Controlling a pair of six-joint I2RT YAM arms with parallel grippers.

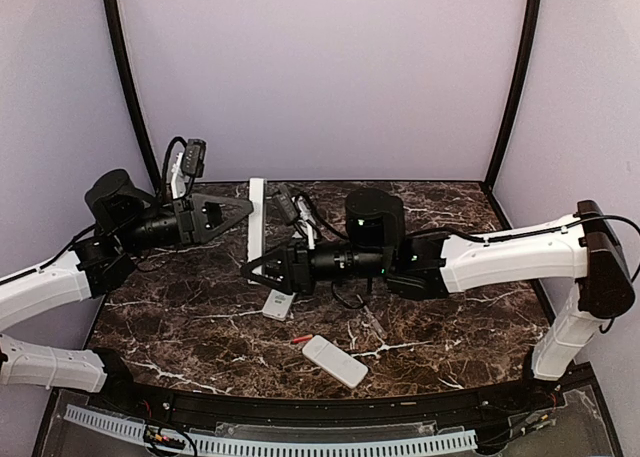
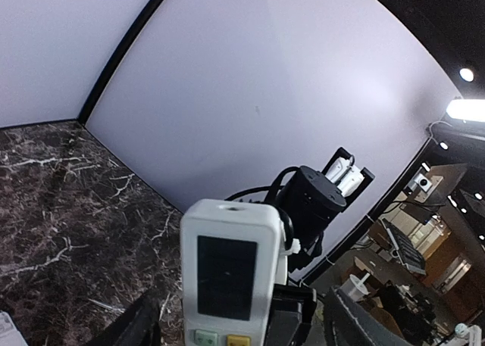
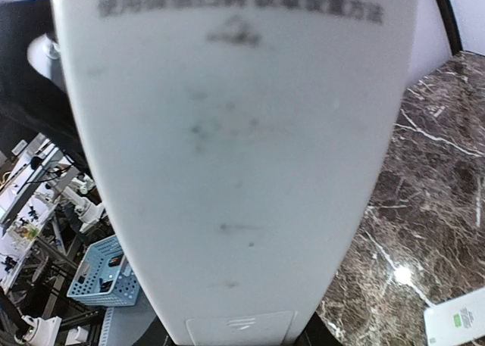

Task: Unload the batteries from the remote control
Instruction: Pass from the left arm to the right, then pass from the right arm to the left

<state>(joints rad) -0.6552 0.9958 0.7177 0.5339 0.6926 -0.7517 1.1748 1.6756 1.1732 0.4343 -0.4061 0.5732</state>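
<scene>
A long white remote control (image 1: 256, 220) is held off the table by my right gripper. My left gripper (image 1: 244, 213) is open beside it on the left. In the left wrist view the remote control (image 2: 229, 270) shows its dark screen and coloured buttons, with my left gripper (image 2: 242, 338) at its base. My right gripper (image 1: 254, 269) holds its near end. In the right wrist view the remote's plain back (image 3: 235, 172) fills the frame, the battery cover (image 3: 241, 331) closed, my right gripper (image 3: 241, 343) mostly hidden. One orange-red battery (image 1: 300, 339) lies on the table.
A second white remote (image 1: 335, 360) lies near the front edge, just right of the loose battery. A small flat white piece (image 1: 278, 304) lies under the right gripper; it also shows in the right wrist view (image 3: 458, 323). The marble table (image 1: 450, 307) is walled at the back and sides.
</scene>
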